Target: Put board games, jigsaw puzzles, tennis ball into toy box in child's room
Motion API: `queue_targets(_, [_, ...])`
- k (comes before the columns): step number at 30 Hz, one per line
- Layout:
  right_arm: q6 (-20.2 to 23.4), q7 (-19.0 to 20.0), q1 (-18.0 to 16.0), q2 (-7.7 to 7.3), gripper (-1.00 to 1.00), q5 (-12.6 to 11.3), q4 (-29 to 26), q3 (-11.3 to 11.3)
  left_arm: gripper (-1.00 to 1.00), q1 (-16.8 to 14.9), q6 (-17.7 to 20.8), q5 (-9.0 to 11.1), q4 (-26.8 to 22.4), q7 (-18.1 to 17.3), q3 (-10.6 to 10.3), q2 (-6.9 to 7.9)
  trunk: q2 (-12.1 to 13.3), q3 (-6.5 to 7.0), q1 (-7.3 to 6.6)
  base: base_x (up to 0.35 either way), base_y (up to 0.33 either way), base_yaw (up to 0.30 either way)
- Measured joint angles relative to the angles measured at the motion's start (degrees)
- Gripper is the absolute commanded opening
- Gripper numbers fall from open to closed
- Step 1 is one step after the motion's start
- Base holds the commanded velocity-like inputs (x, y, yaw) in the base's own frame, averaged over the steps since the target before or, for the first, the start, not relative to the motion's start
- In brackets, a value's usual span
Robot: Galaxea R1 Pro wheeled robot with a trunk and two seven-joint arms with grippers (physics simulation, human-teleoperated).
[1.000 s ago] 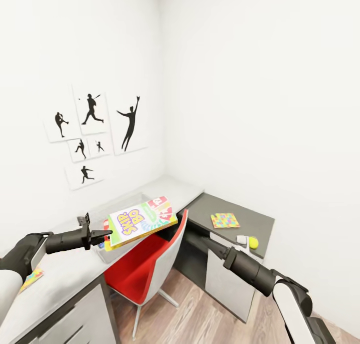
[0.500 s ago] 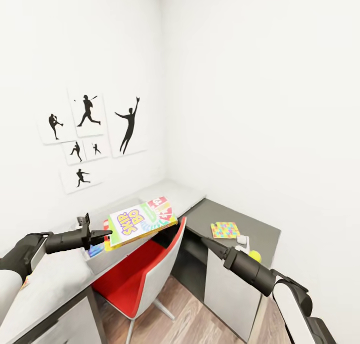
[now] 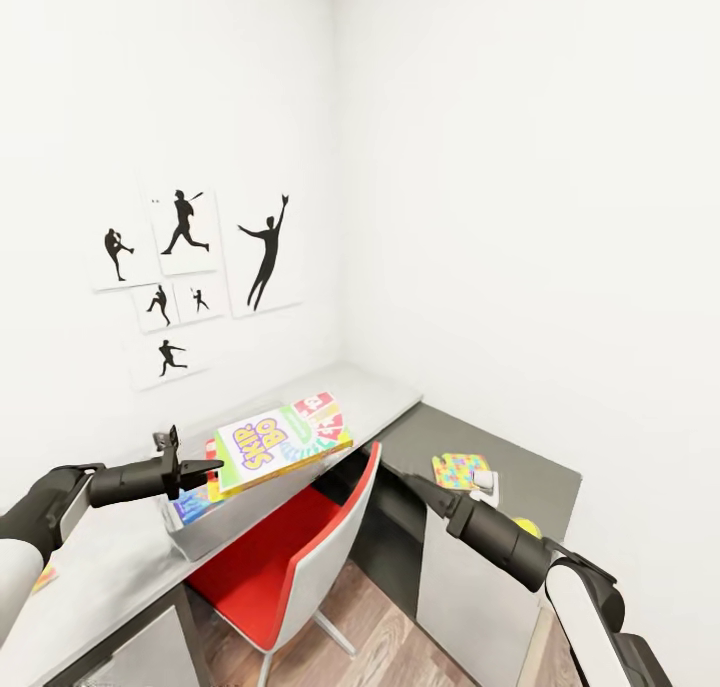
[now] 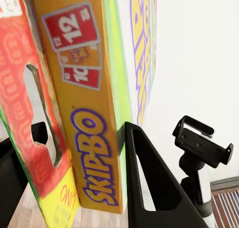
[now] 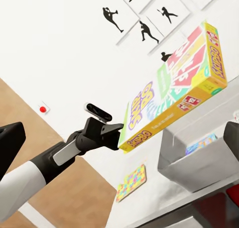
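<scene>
My left gripper (image 3: 210, 467) is shut on one end of the yellow-green Skip-Bo board game (image 3: 285, 439), holding it level just above the grey toy box (image 3: 222, 532) on the pale table (image 3: 120, 557). The left wrist view has the game (image 4: 89, 138) clamped between the black fingers (image 4: 147, 188). A blue board game (image 3: 192, 505) lies in the toy box. On the dark corner desk (image 3: 545, 472) rest a jigsaw puzzle (image 3: 458, 470) and the tennis ball (image 3: 527, 527). Another jigsaw puzzle (image 5: 132, 182) lies on the table left of the toy box. My right gripper (image 3: 413, 483) hangs open in front of the dark corner desk.
A red and white chair (image 3: 290, 557) stands tucked under the table between my arms. A small white object (image 3: 485, 481) lies beside the puzzle on the dark desk. Black silhouette sports pictures (image 3: 190, 267) hang on the white wall. Wood-plank floor (image 3: 370, 647) lies below.
The whole picture has shifted, so the camera has moved. Both arms keep their pose, and the left gripper still holds the Skip-Bo game above the toy box.
</scene>
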Motion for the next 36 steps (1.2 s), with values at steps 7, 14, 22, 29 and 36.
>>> queue_targets(7, [0.00, -0.01, 0.01, -0.01, 1.00, 0.00, 0.00, -0.01, -1.00, 0.06, 0.02, 0.05, 0.09, -0.09, 0.51, 0.04, 0.00, 0.03, 0.00, 0.002, -0.001, 0.029])
queue_targets(14, [0.00, -0.01, 0.00, 0.01, 1.00, 0.03, 0.02, 0.00, -1.00, 0.14, -0.05, -0.01, 0.13, 0.14, 3.41, 0.06, -0.01, 0.03, -0.01, 0.103, -0.092, 0.002])
queue_targets(22, [0.00, -0.01, 0.01, 0.01, 1.00, 0.04, 0.03, -0.01, -1.00, 0.17, -0.03, -0.12, 0.29, 0.78, 4.07, 0.10, 0.00, 0.03, 0.00, 0.097, -0.045, 0.000])
queue_targets(29, [0.00, -0.01, 0.01, -0.02, 1.00, 0.02, 0.04, -0.01, -1.00, 0.17, -0.04, -0.29, 0.43, 6.20, 8.07, 0.11, 0.00, 0.04, 0.00, 0.006, -0.003, 0.000])
queue_targets(36, [0.00, -0.06, 0.01, 0.01, 1.00, 0.08, 0.04, -0.01, -1.00, 0.17, 0.11, -0.21, 0.43, 19.04, 15.80, 0.04, 0.00, 0.03, 0.00, 0.006, 0.000, 0.000])
